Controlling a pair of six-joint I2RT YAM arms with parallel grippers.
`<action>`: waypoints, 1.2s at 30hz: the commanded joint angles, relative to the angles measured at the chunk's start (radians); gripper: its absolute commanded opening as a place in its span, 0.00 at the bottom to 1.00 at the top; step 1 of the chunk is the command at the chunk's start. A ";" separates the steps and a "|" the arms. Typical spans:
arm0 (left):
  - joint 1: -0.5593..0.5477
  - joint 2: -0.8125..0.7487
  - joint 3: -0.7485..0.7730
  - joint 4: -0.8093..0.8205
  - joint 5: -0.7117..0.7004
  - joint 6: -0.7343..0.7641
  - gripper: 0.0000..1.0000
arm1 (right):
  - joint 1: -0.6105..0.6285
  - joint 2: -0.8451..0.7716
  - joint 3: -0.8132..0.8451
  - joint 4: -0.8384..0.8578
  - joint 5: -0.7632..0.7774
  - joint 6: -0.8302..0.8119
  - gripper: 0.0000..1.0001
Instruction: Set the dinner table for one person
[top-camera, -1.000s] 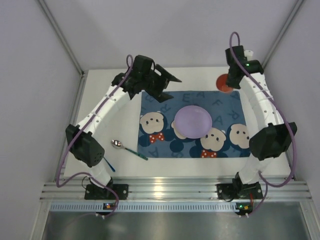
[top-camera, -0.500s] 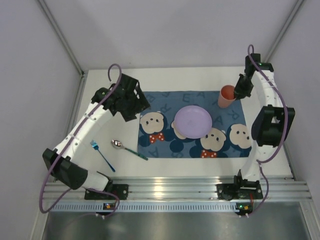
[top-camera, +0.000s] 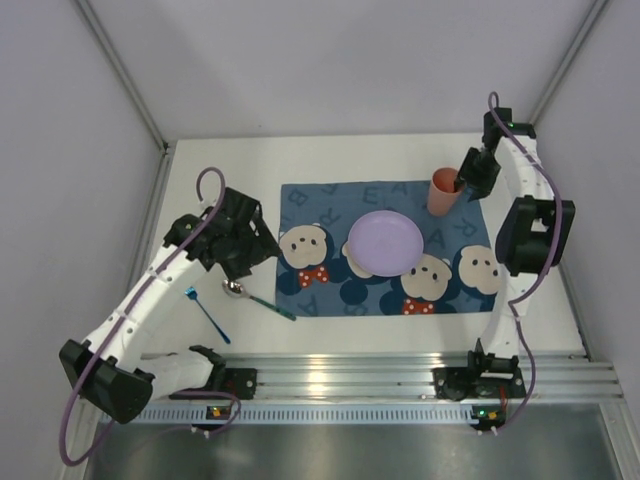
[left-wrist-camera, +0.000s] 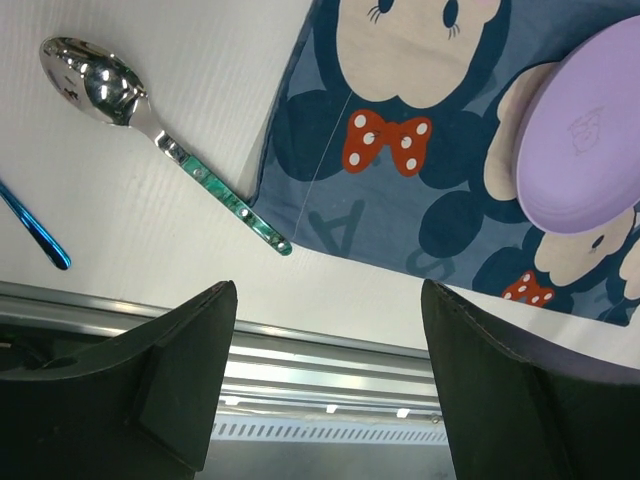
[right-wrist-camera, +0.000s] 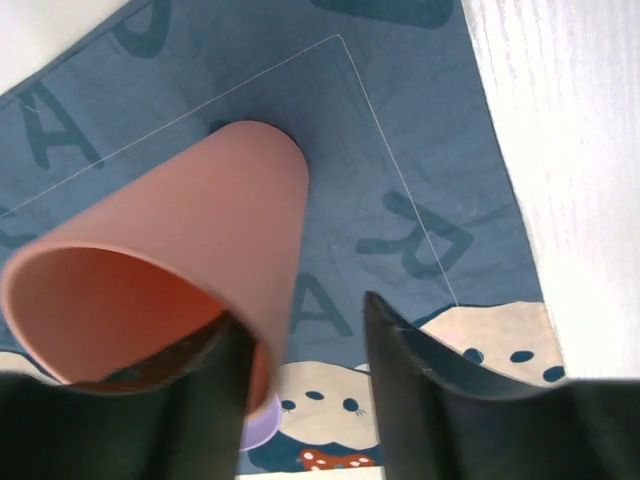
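Moved: orange cup (top-camera: 441, 192), nudged left, stood on the placemat (top-camera: 310, 195) atop the white dinner table (top-camera: 400, 150), right gripper (right-wrist-camera: 300, 330) at its rim, grip indiscernible; left gripper (left-wrist-camera: 328, 290), drawn back above the spoon (left-wrist-camera: 150, 120), gaped empty: cutlery likely next.

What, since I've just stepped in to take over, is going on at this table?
Two arms are setting a place. The right gripper is at the orange cup standing on the far right corner of the placemat; its jaws look parted, one finger clear of the cup wall. The left gripper hangs open and empty by the green-handled spoon, which lies on the white table beside a blue fork. A purple plate sits mid-placemat.
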 joint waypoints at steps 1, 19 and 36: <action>0.004 -0.028 -0.035 -0.010 -0.010 -0.023 0.79 | 0.014 0.002 0.050 -0.009 -0.023 -0.004 0.52; 0.011 0.067 -0.316 0.059 0.004 -0.080 0.76 | 0.136 -0.524 -0.122 -0.071 0.009 0.018 1.00; 0.022 0.370 -0.294 0.178 -0.100 -0.040 0.71 | 0.313 -0.953 -0.792 0.066 0.012 0.041 1.00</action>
